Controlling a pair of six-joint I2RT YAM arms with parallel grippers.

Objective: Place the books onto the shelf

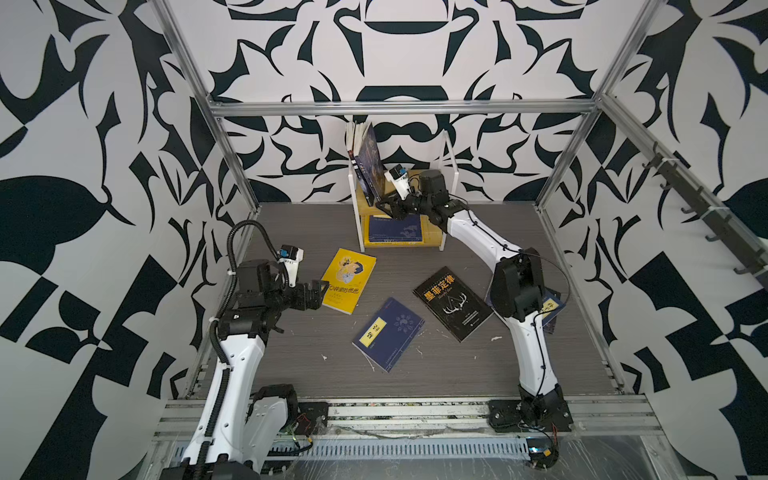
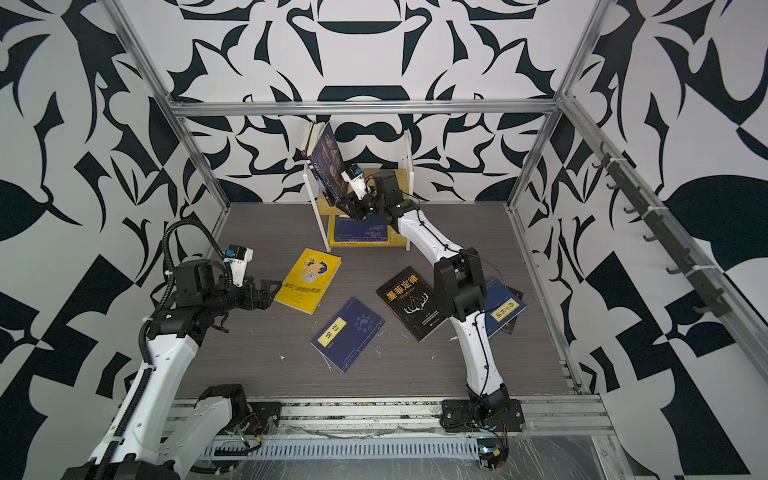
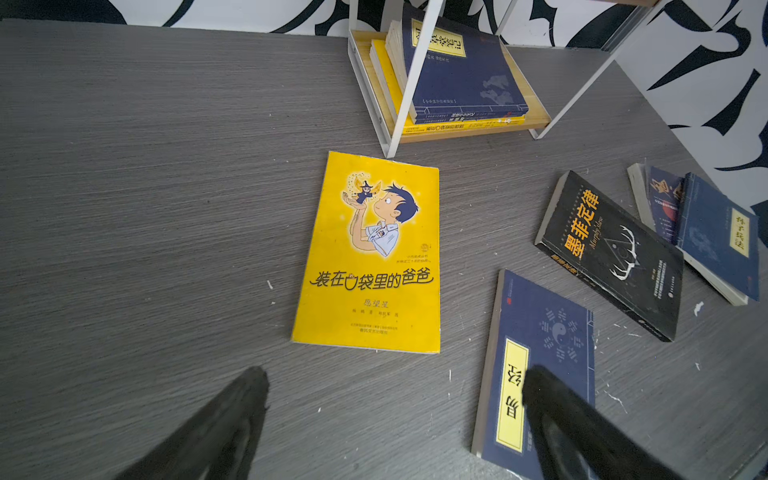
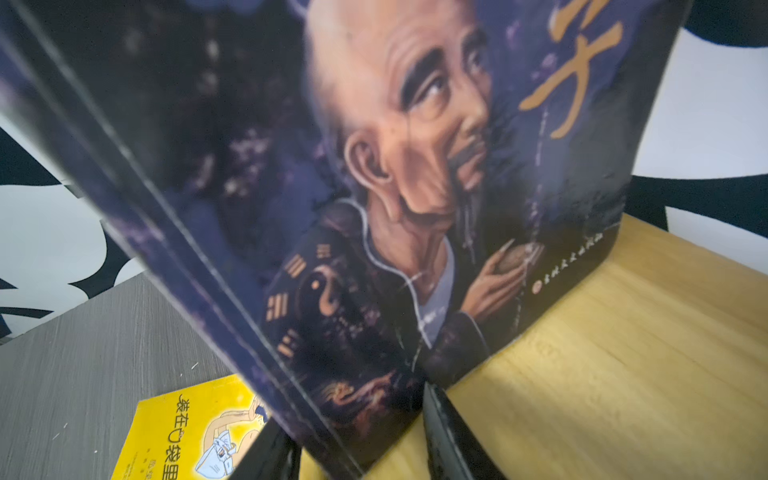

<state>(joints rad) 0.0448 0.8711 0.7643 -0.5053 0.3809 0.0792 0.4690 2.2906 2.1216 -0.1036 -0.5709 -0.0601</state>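
Observation:
A dark purple-blue book (image 1: 371,166) (image 4: 374,187) stands tilted against other upright books on the top board (image 4: 623,353) of the shelf (image 1: 451,166) (image 2: 409,153). My right gripper (image 1: 384,206) (image 4: 351,409) is shut on its lower corner, one finger on each side. Navy and yellow books (image 1: 392,228) (image 3: 461,79) lie stacked on the lower tier. On the table lie a yellow book (image 1: 348,280) (image 3: 370,253), a navy book (image 1: 388,332) (image 3: 540,324) and a black book (image 1: 453,303) (image 3: 611,253). My left gripper (image 1: 320,293) (image 3: 397,370) hovers open just short of the yellow book.
Two more books (image 2: 503,307) (image 3: 715,237) lie overlapped near the table's right edge, partly under the right arm's elbow. Aluminium frame posts (image 1: 232,153) stand at the back corners. Small white scraps dot the grey table (image 1: 457,374).

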